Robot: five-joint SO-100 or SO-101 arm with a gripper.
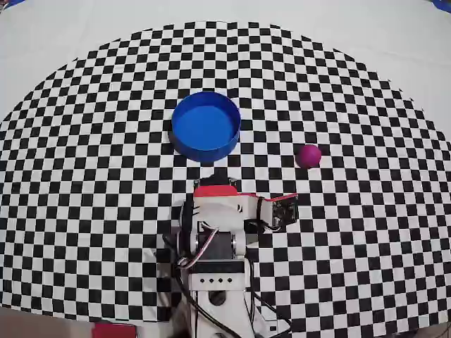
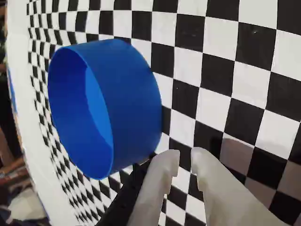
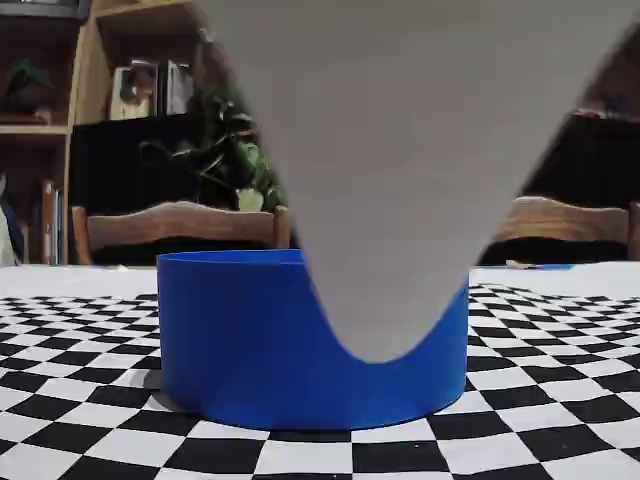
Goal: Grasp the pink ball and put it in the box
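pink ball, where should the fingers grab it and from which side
Across its middle, coming straight down from above. The pink ball is a small sphere sitting alone on the checkered cloth, well clear of the blue box, so nothing blocks the fingers on either side.

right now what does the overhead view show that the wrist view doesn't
Only the overhead view shows the pink ball, lying on the checkered cloth to the right of the box and apart from it, plus the arm's red and white body and base.

Only the wrist view shows the gripper close up: two pale fingertips with a narrow gap between them and nothing held, just beside the box's outer wall.

Both show the blue box standing upright and empty on the black and white cloth.
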